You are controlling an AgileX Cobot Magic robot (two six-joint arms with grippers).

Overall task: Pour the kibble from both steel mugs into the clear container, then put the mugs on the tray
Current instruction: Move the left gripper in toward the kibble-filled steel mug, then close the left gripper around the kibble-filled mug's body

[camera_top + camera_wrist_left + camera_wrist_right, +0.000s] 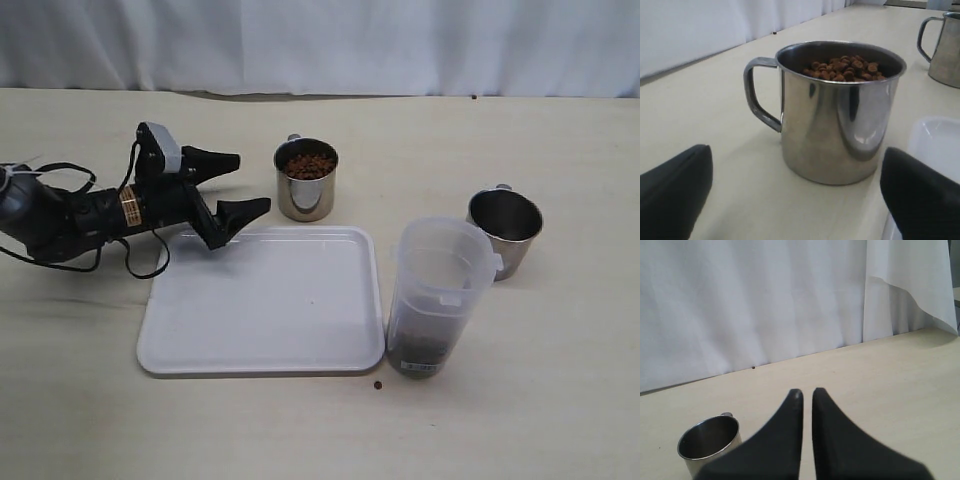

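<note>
The full mug (306,180) stands upright on the surface (560,400), just beyond the far edge of the tray (260,300). Its axis is vertical and its loop handle is turned to the far side. The empty mug (505,230) stands upright at the right, handle also to the far side, just behind the clear container (438,295). The container stands upright beside the tray's right edge, with kibble (418,345) filling its base. The tray lies flat with its long side running left to right, and a stray pellet (378,385) lies near its near right corner. The left wrist view shows close up what the exterior view only hints at: pellets heaped almost to the full mug's rim. The left arm (70,215) stretches low over the surface from the left. The left tool (253,181) points right at the full mug with its fingers spread wide, short of the mug. The right tool (807,391) shows only in its own wrist view, fingers pressed together and gripping nothing, with the empty mug's bare inside below it and a white curtain (765,300) behind.
</note>
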